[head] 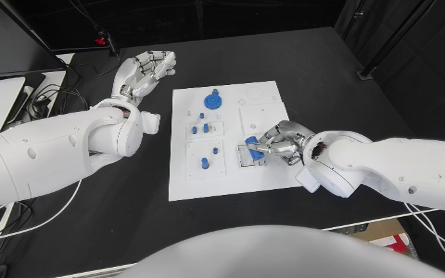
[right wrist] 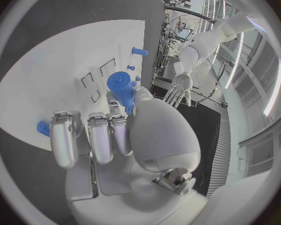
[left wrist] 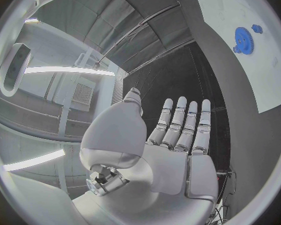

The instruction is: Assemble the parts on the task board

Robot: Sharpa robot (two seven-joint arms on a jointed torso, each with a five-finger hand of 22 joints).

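— Two hands in our frames. Left hand (head: 146,72) is held above the black table (head: 306,59) just off the far-left corner of the white board (head: 222,185), fingers straight and slightly spread, holding nothing. The left wrist view confirms it: flat palm, fingers (left wrist: 178,122) side by side, nothing in them.

— And the right?

— Right hand (head: 278,144) is over the board's right side, near the middle. We see a blue cylinder (right wrist: 123,87) pinched between thumb and a finger; the other fingers (right wrist: 90,135) are curled down beside it. In the head view the same piece (head: 252,148) shows blue just left of the hand, over a rectangular recess.

— Part count on the board?

— From the head view we count one blue gear (head: 214,101) near the far edge, with a small blue piece touching its far rim. Below it, five small blue pegs (head: 204,127) in the left column, two of them in the near-left panel. Too small to tell their shapes apart. One more blue piece (right wrist: 43,128) lies beside the right hand's fingers in the wrist view.
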